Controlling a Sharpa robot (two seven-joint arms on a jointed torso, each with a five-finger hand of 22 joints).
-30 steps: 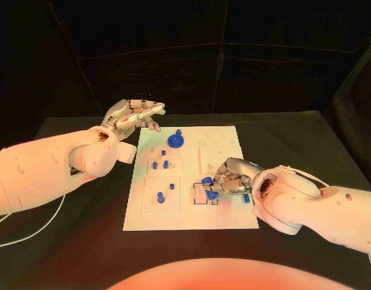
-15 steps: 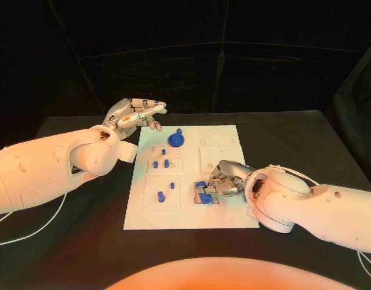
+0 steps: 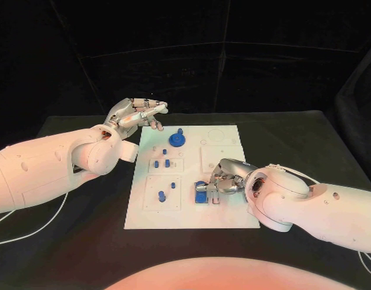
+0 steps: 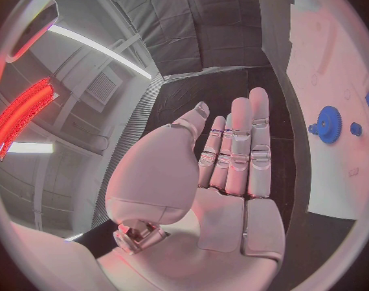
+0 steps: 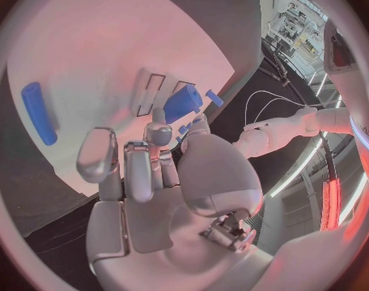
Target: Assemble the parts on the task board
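1. The right hand (image 3: 223,181), lower centre of the head view, pinches a blue block (image 3: 205,192) over the task board (image 3: 225,217); a tilted block could jam in its slot.
2. The left hand (image 3: 136,115), upper left, fingers straight, together, empty, cannot steady the board.

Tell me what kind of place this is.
Probably a robotics lab test cell: a black table with dark curtains behind, a white task board carrying small blue parts, and ceiling strip lights in the wrist views.
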